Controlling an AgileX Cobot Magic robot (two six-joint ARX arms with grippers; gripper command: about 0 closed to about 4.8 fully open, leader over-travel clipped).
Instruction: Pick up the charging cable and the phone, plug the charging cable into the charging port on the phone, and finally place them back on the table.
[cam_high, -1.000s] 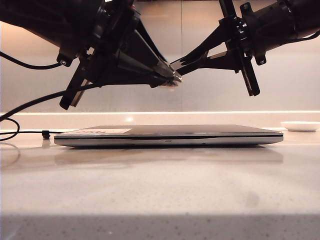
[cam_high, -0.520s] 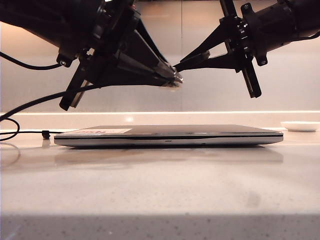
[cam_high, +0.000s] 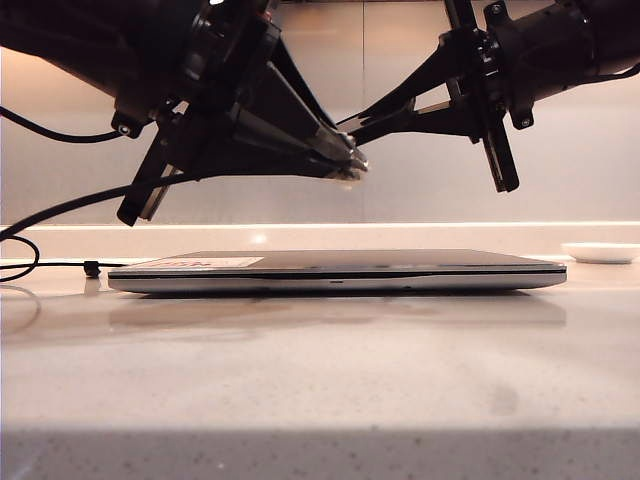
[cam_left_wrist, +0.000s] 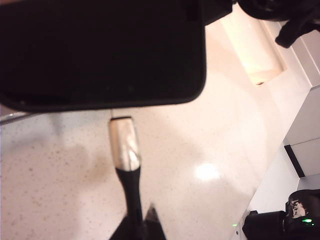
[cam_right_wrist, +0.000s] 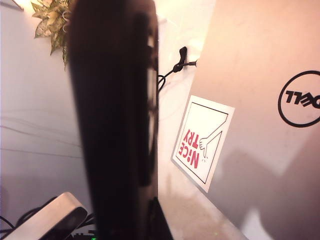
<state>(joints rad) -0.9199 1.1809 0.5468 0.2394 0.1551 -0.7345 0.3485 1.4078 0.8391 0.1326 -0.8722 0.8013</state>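
In the left wrist view the black phone (cam_left_wrist: 100, 50) fills the upper part. The charging cable's silvery plug (cam_left_wrist: 125, 142) points at its lower edge, with its tip at or just short of that edge. I cannot make out the charging port. My left gripper (cam_left_wrist: 142, 227) is shut on the plug's black sleeve (cam_left_wrist: 131, 192). My right gripper (cam_right_wrist: 132, 220) is shut on the phone (cam_right_wrist: 115, 110), seen edge-on. In the exterior view the left gripper (cam_high: 345, 162) and the right gripper (cam_high: 362, 126) meet in the air above the table (cam_high: 320, 380). The cord (cam_high: 60, 206) hangs down to the left.
A closed silver laptop (cam_high: 340, 272) with a pinkish sticker (cam_right_wrist: 202, 142) lies on the table under both grippers. The cord's black tie (cam_high: 91, 268) rests at the laptop's left end. A white dish (cam_high: 600, 252) stands at the back right. A leafy decoration (cam_right_wrist: 52, 15) stands by the wall.
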